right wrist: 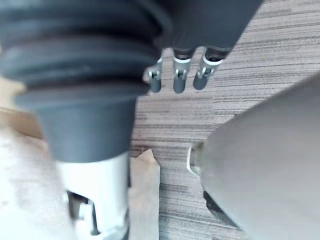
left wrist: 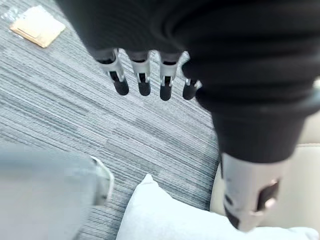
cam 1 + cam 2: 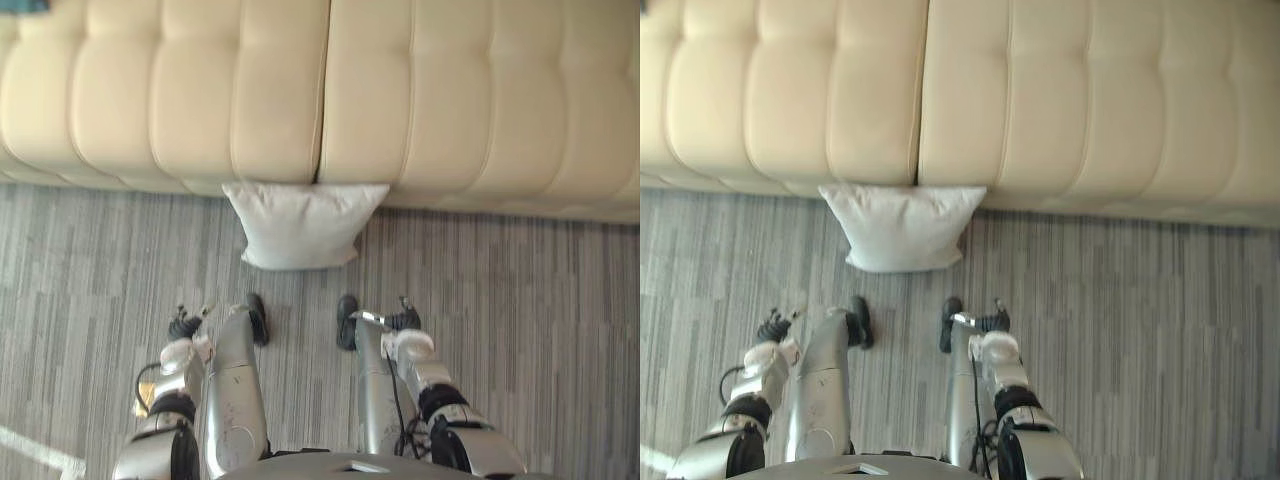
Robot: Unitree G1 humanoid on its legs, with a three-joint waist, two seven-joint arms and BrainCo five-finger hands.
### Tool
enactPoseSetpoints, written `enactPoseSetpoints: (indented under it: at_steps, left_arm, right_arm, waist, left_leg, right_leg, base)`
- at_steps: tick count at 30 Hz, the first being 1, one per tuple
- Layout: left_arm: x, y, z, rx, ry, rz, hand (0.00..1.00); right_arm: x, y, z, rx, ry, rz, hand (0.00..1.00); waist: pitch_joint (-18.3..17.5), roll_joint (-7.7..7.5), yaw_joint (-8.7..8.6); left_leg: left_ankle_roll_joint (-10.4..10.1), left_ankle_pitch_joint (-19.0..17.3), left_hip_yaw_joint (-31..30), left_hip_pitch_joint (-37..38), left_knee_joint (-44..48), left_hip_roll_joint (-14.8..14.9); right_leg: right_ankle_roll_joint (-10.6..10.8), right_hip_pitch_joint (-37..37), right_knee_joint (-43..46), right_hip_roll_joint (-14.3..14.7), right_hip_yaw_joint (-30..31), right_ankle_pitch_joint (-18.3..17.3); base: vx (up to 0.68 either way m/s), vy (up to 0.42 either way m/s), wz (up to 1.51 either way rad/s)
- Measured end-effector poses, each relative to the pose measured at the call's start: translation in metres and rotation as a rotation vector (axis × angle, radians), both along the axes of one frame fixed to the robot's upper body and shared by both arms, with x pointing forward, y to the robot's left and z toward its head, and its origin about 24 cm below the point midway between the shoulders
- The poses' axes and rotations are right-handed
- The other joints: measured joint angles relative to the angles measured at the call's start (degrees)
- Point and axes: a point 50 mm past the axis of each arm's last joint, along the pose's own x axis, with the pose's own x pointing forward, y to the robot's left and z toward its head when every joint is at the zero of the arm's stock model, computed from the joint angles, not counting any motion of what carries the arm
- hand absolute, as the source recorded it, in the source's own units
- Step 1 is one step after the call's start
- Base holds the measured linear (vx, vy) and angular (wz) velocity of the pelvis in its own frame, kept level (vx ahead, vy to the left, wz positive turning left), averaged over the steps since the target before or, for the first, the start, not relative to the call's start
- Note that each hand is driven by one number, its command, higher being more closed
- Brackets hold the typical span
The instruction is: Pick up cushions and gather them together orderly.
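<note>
Looking down at one white cushion [image 3: 303, 226] on the grey striped floor [image 3: 520, 300], far edge pressed against the front of the cream sofa [image 3: 200, 90]. Sitting right under the seam where the two sofa sections meet, near corners pointing back toward the robot. Nothing touching it from the near side.

Over to the left robot hand [image 3: 184, 326]: low and near, left of the cushion and well apart from it. Released, fingers [image 2: 142, 82] straight in a row over bare floor, thumb [image 2: 249, 200] off to one side, grasping nothing. Seen from the left wrist, the cushion lying just past that thumb, with the sofa's pale edge behind it. Also from that wrist, a small tan square [image 2: 37, 26] flat on the floor, far from the cushion.

Now the right robot hand [image 3: 404, 321]: near as well, right of the cushion, also well apart from it. Released too, fingers [image 1: 179, 80] straight above the floor, nothing in the palm.

So: both robot hands hanging free at matching height, one on either side, and the cushion between them but farther off, against the sofa.
</note>
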Motion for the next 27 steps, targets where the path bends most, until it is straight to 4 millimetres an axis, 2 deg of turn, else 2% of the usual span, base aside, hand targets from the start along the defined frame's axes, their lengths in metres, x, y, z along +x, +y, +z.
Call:
enactPoseSetpoints:
  at_steps: [1, 2, 4, 6, 7, 8, 9, 12, 13, 14, 16, 17, 19, 20, 23, 27]
  left_arm:
    - [0.010, -0.002, 0.021, 0.027, -0.055, -0.018, 0.00]
    - [0.014, -0.004, 0.029, 0.041, -0.076, -0.024, 0.00]
    - [0.026, -0.012, 0.061, 0.076, -0.164, -0.047, 0.00]
    - [0.032, -0.019, 0.082, 0.099, -0.226, -0.067, 0.00]
    - [0.033, -0.021, 0.084, 0.103, -0.234, -0.068, 0.00]
    - [0.036, -0.024, 0.099, 0.122, -0.277, -0.073, 0.00]
    - [0.037, -0.025, 0.104, 0.128, -0.290, -0.077, 0.00]
    - [0.042, -0.034, 0.137, 0.207, -0.379, -0.096, 0.00]
    - [0.042, -0.034, 0.140, 0.215, -0.385, -0.096, 0.00]
    - [0.043, -0.038, 0.152, 0.233, -0.419, -0.103, 0.00]
    - [0.043, -0.046, 0.167, 0.252, -0.469, -0.122, 0.00]
    - [0.043, -0.054, 0.179, 0.274, -0.506, -0.140, 0.00]
    - [0.044, -0.062, 0.191, 0.303, -0.534, -0.149, 0.00]
    - [0.044, -0.065, 0.195, 0.309, -0.545, -0.152, 1.00]
    - [0.043, -0.068, 0.203, 0.352, -0.563, -0.125, 1.00]
    - [0.043, -0.065, 0.207, 0.365, -0.551, -0.077, 1.00]
  right_arm:
    - [0.008, -0.003, 0.023, 0.005, -0.061, -0.019, 0.00]
    - [0.011, -0.003, 0.032, 0.008, -0.086, -0.024, 0.00]
    - [0.020, -0.001, 0.062, 0.024, -0.165, -0.025, 0.00]
    - [0.024, 0.003, 0.080, 0.041, -0.213, -0.033, 0.00]
    - [0.025, 0.004, 0.084, 0.043, -0.224, -0.032, 0.00]
    - [0.027, 0.009, 0.098, 0.051, -0.264, -0.024, 0.00]
    - [0.027, 0.011, 0.103, 0.051, -0.283, -0.021, 0.00]
    - [0.028, 0.022, 0.139, 0.047, -0.393, -0.001, 0.00]
    - [0.028, 0.023, 0.142, 0.048, -0.403, 0.002, 0.00]
    - [0.029, 0.028, 0.157, 0.055, -0.444, 0.015, 0.00]
    - [0.027, 0.034, 0.172, 0.063, -0.493, 0.032, 0.00]
    - [0.025, 0.040, 0.181, 0.071, -0.529, 0.045, 1.00]
    - [0.025, 0.047, 0.184, 0.084, -0.541, 0.059, 1.00]
    - [0.024, 0.050, 0.184, 0.092, -0.547, 0.060, 1.00]
    - [0.021, 0.064, 0.190, 0.120, -0.576, 0.089, 1.00]
    - [0.018, 0.067, 0.192, 0.164, -0.594, 0.081, 1.00]
  waist:
    - [0.3, -0.03, 0.02]
    - [0.4, -0.04, 0.01]
    - [0.6, -0.01, 0.01]
    - [0.7, 0.20, 0.15]
    - [0.7, 0.28, 0.15]
    - [0.8, 0.32, 0.18]
    - [0.9, 0.44, 0.20]
    - [0.9, 0.50, 0.27]
    - [0.9, 0.50, 0.27]
    - [0.9, 0.50, 0.43]
    - [0.9, 0.50, 0.65]
    - [0.9, 0.50, 0.77]
    - [0.9, 0.50, 0.68]
    - [0.9, 0.50, 0.56]
    - [0.9, 0.50, 0.41]
    - [0.9, 0.50, 0.18]
  left_leg:
    - [0.1, 0.3, -0.3, -2.9, 0.7, 0.0]
    - [0.1, 0.4, -0.4, -4.0, 1.0, 0.0]
    - [0.1, 1.1, -0.5, -7.4, 1.2, 0.0]
    - [0.0, 1.6, -0.9, -9.1, 1.2, 0.0]
    - [-0.1, 1.6, -1.0, -9.3, 1.2, 0.0]
    - [-0.3, 2.0, -1.5, -10.1, 1.0, 0.0]
    - [-0.4, 2.1, -1.7, -10.3, 0.9, 0.0]
    - [-0.5, 3.1, -1.9, -11.1, 0.3, -0.1]
    - [-0.6, 3.2, -1.9, -11.1, 0.2, -0.1]
    - [-0.7, 3.7, -1.9, -11.4, -0.2, -0.1]
    - [-1.0, 4.0, -2.1, -12.0, -0.3, -0.2]
    - [-1.2, 4.2, -2.4, -12.6, -0.3, -0.2]
    - [-1.6, 4.5, -3.3, -13.5, -0.2, -0.2]
    - [-1.6, 4.8, -3.6, -13.9, -0.2, -0.2]
    - [-2.3, 5.8, -4.1, -14.6, -1.4, -0.2]
    - [-2.9, 6.6, -4.8, -14.7, -2.0, -0.2]
  right_leg:
    - [0.0, -2.8, 1.0, 0.0, -0.1, 0.0]
    - [0.0, -4.0, 1.5, 0.0, -0.1, 0.0]
    - [-0.3, -7.6, 2.6, -0.1, -0.1, 0.2]
    - [-0.3, -9.3, 3.0, -0.1, -0.4, 0.2]
    - [-0.3, -9.5, 3.0, -0.1, -0.5, 0.2]
    - [-0.4, -10.1, 3.1, -0.1, -0.9, 0.3]
    - [-0.4, -10.1, 3.1, -0.1, -1.2, 0.3]
    - [-0.5, -11.3, 3.7, -0.1, -1.2, 0.3]
    - [-0.6, -11.5, 3.8, -0.1, -1.2, 0.3]
    - [-0.7, -12.0, 4.0, -0.2, -1.3, 0.3]
    - [-0.8, -12.7, 4.2, -0.2, -1.4, 0.2]
    - [-1.0, -13.4, 4.5, -0.1, -1.6, 0.1]
    - [-1.0, -13.9, 5.1, 0.0, -2.2, 0.1]
    - [-1.2, -14.1, 5.1, 0.0, -2.5, 0.2]
    - [-1.9, -14.9, 4.8, -0.1, -3.0, 0.4]
    - [-2.1, -15.0, 5.0, 0.3, -3.2, 0.5]
  base:
    - [-0.03, -0.021, 0.05]
    - [-0.03, -0.021, 0.07]
    - [-0.03, -0.013, 0.06]
    - [-0.02, -0.009, 0.05]
    - [-0.02, -0.008, 0.07]
    - [-0.01, -0.004, 0.06]
    - [-0.01, -0.005, 0.10]
    - [-0.01, -0.002, 0.10]
    - [-0.02, -0.003, 0.09]
    - [-0.02, -0.005, 0.09]
    - [-0.02, -0.007, 0.09]
    - [-0.03, -0.009, 0.07]
    - [-0.02, -0.005, 0.04]
    - [-0.01, 0.003, 0.08]
    - [-0.01, -0.002, 0.08]
    - [0.00, -0.005, 0.05]
